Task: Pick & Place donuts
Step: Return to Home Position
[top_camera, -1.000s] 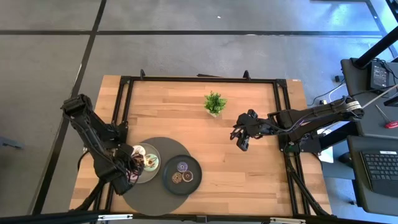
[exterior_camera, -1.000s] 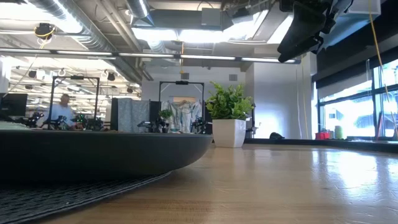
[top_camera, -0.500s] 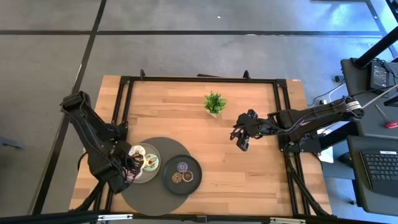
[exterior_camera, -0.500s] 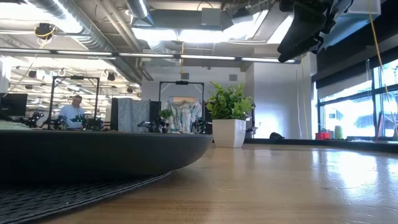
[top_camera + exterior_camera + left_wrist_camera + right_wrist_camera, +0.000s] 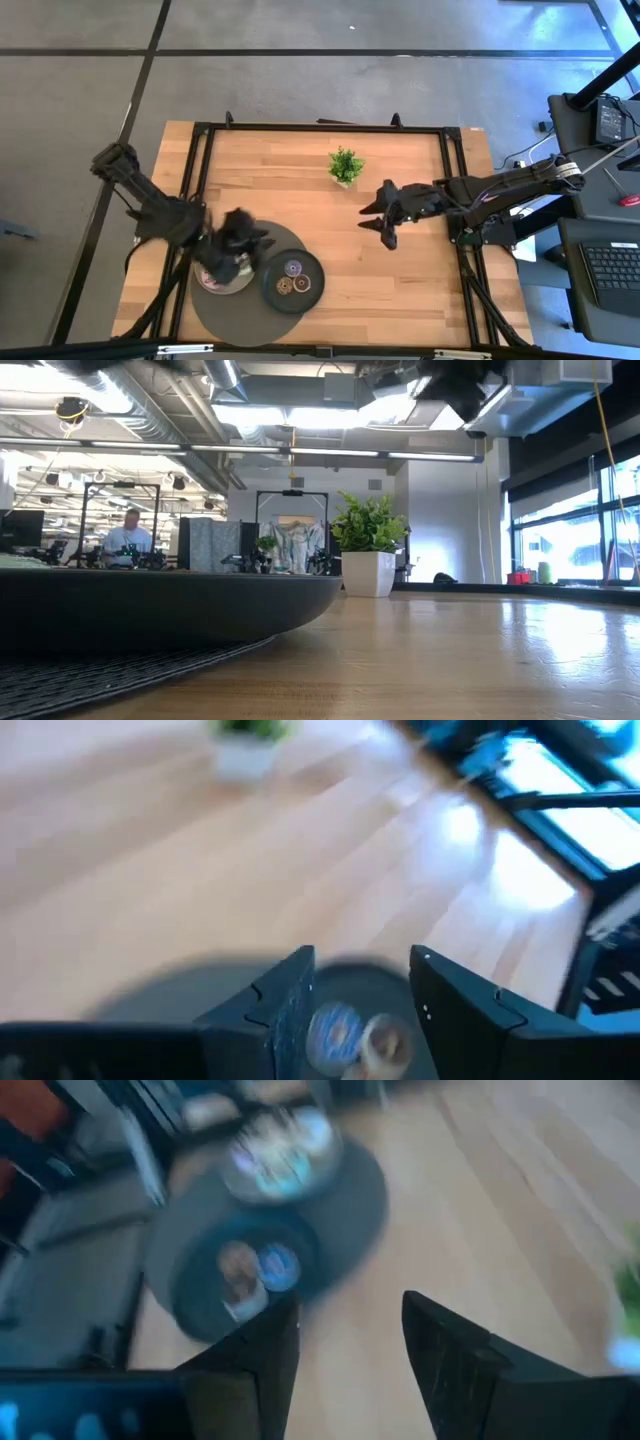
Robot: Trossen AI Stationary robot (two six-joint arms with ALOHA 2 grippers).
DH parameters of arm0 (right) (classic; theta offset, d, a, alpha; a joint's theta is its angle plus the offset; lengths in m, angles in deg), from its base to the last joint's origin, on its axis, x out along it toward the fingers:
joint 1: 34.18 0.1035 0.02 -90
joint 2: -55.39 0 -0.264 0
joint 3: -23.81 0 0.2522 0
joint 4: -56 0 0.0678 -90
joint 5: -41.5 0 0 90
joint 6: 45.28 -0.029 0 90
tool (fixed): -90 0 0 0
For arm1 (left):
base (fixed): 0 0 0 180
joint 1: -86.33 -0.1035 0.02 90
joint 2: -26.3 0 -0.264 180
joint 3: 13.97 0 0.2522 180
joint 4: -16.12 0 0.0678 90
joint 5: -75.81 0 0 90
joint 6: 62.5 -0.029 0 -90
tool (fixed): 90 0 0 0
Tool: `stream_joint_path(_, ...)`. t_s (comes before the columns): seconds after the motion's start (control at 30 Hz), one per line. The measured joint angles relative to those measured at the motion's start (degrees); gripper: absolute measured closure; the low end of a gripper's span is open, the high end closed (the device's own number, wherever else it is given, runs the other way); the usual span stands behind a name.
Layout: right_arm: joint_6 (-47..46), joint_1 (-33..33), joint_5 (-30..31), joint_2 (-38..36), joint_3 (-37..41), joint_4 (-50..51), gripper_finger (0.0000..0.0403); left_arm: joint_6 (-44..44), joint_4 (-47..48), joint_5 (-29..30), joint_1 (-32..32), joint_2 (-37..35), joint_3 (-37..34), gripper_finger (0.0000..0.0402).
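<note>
Wooden tabletop [image 5: 400, 280] carrying a dark round mat [image 5: 222, 318] on the left arm's side. On the mat, side by side: light grey plate [image 5: 222, 287] and dark plate [image 5: 269, 291]. Left end effector [image 5: 240, 248] poised over the light grey plate, hiding most of it from above; fingers spread apart, nothing gripped. Larger iced donuts [image 5: 280, 1150] on that light grey plate, blurred in the right wrist view; cream and green made out, count not determinable. On the dark plate: one purple donut [image 5: 293, 267] and two brown donuts [image 5: 284, 286], close together. Right end effector [image 5: 386, 222] above bare wood, near the potted plant [image 5: 345, 165], well apart from both plates; fingers wide apart, empty.
</note>
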Motion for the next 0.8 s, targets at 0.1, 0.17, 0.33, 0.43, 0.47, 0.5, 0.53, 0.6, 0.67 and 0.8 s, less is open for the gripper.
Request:
stream_joint_path(0.1, 2.8, 0.0, -0.4, 0.5, -0.1, -8.0, 0.0226, -21.9, -13.5, -3.7, -8.5, -0.9, 0.0, 0.0242)
stream_joint_path(0.17, 5.4, -0.1, -0.4, 1.0, -0.1, -11.9, 0.0226, -35.7, -21.7, -7.5, -14.2, -1.0, 0.0, 0.0241)
stream_joint_path(0.33, 9.3, -0.7, -0.2, 0.8, -0.1, -13.3, 0.0226, -53.7, -26.8, -18.8, -25.0, -3.3, -0.2, 0.0236)
stream_joint_path(0.43, 8.8, -0.4, 0.0, -2.6, 1.3, -10.4, 0.0226, -54.0, -26.2, -19.3, -28.3, -9.7, -3.6, 0.0235)
stream_joint_path(0.47, 8.7, -0.1, 0.1, -4.3, 2.8, -11.4, 0.0226, -54.1, -26.7, -19.3, -29.1, -12.3, -5.6, 0.0235)
stream_joint_path(0.5, 8.7, 0.2, 0.0, -6.2, 4.7, -12.9, 0.0226, -54.4, -28.9, -19.8, -29.7, -14.7, -7.9, 0.0236)
stream_joint_path(0.53, 8.5, 0.2, 0.0, -8.3, 7.0, -15.1, 0.0226, -54.8, -31.6, -20.8, -30.4, -17.2, -10.2, 0.0236)
stream_joint_path(0.6, 8.1, 0.2, -1.0, -12.9, 12.6, -20.8, 0.0226, -55.0, -35.9, -23.3, -31.6, -22.4, -15.5, 0.0238)
stream_joint_path(0.67, 6.9, 0.2, -3.2, -17.5, 19.1, -25.1, 0.0226, -54.5, -39.9, -26.4, -32.4, -27.2, -20.7, 0.0238)
stream_joint_path(0.8, 8.4, 0.2, -4.8, -25.5, 28.5, -34.8, 0.0226, -57.8, -39.0, -21.1, -33.6, -35.1, -29.0, 0.0236)
